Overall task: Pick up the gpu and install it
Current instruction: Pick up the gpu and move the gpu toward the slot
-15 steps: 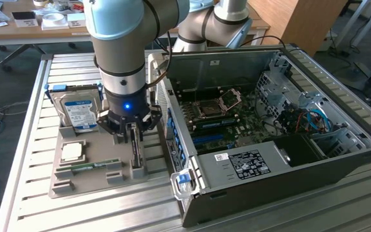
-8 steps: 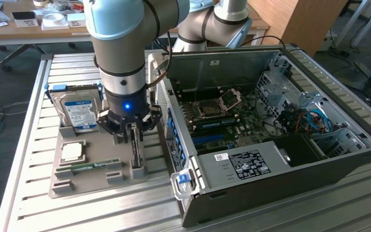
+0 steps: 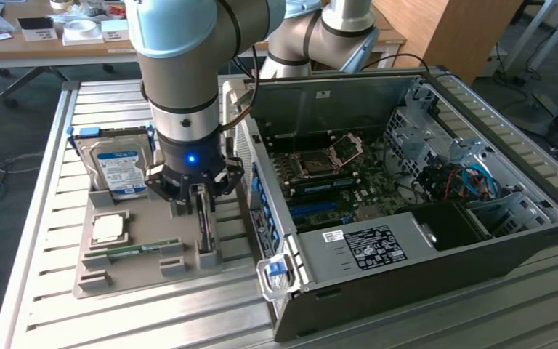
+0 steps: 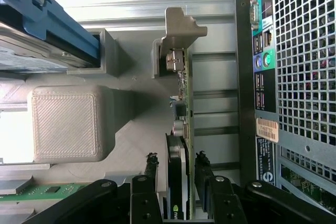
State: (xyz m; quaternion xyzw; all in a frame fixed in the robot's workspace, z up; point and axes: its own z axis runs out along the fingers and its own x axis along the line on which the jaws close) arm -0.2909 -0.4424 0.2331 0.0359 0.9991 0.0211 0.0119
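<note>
The gpu (image 3: pixel 204 234) stands on edge in a slot of the grey holder tray (image 3: pixel 134 275), close to the open computer case (image 3: pixel 357 247). In the wrist view the gpu (image 4: pixel 178 129) is a thin dark card, with its silver-beige bracket (image 4: pixel 181 30) at the far end. My gripper (image 3: pixel 197 202) is lowered straight over the card. In the wrist view my gripper (image 4: pixel 177 157) is open, one black finger (image 4: pixel 151 163) on each side of the card and a small gap showing on both sides.
The tray also holds a silver hard drive with a blue-white label (image 3: pixel 119 171), a CPU (image 3: pixel 110 227) and a green RAM stick (image 3: pixel 134 251). The case's rear port panel (image 4: pixel 262 77) lies right beside the card. The motherboard (image 3: pixel 337 182) is exposed inside the case.
</note>
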